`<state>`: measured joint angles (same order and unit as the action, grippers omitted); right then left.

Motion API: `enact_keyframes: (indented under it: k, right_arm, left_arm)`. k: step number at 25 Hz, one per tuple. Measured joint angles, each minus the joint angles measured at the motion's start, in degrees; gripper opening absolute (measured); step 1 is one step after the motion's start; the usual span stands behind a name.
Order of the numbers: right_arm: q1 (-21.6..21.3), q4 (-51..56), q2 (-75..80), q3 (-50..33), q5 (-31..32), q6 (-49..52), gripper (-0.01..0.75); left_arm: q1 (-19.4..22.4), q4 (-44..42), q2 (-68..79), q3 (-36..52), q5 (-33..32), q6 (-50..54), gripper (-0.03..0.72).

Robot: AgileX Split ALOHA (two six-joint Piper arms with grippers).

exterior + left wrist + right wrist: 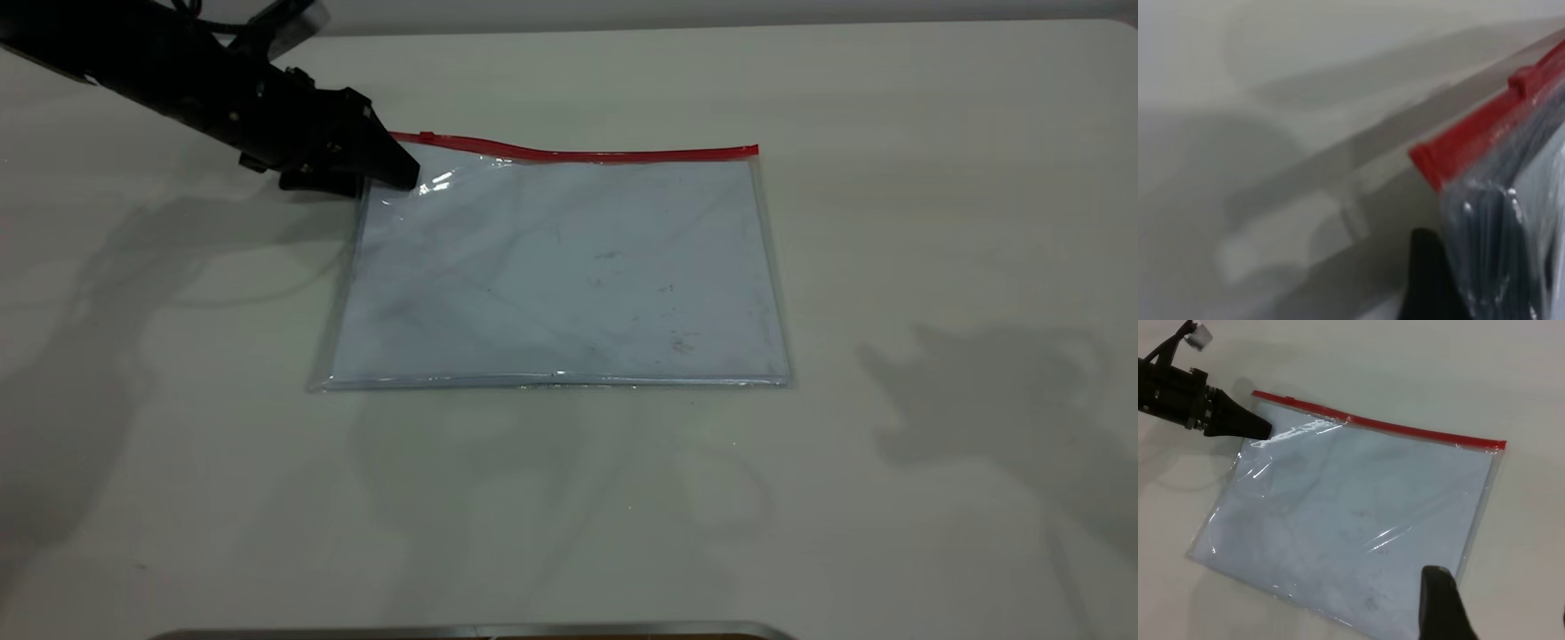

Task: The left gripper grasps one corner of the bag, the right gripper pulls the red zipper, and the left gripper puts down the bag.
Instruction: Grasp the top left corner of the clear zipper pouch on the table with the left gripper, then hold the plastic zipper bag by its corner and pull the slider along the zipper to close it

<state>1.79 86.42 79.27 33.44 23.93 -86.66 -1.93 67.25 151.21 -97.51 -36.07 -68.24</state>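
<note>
Left gripper (396, 169) starting to close on bag (560, 276) corner, upper left of frame. Red zipper (578, 153) not yet pulled; right gripper (1441, 600) aloft, grip unclear.

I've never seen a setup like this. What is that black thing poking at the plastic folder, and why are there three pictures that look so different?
They are three cameras on one moment. The wide picture is taken from outside, facing a table. The other two come from small cameras mounted on the robot's two wrists.

The black thing is the left gripper, the pincer at the end of one robot arm. It is starting to close on the corner of the bag, a flat clear pouch with pale sheets inside, lying on the table. That corner looks slightly raised and crinkled. Its own camera sees the same corner very close up.

Along the bag's far edge runs the red zipper, with its small slider near that same corner.

The second arm's right gripper shows only as one dark finger in its own camera, which looks down on the bag from above it.
</note>
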Motion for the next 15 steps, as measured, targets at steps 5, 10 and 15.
enact_keyframes:
  k: [5, 10, 15]
  right_arm:
    - [0.0, 3.41, 3.22, 0.2, 1.41, -0.9, 0.472]
    - [0.05, 9.15, 13.22, 5.48, 6.19, -8.91, 0.463]
    - [3.59, 11.56, 26.41, 16.53, 12.35, -20.59, 0.445]
  left_arm:
    - [-0.08, 0.19, -0.33, 0.0, -0.08, -0.59, 0.166]
    - [-0.3, -0.05, -2.22, 0.0, -1.52, -5.32, 0.054]
    - [-0.4, -0.05, -5.25, 0.0, -3.79, -19.25, 0.056]
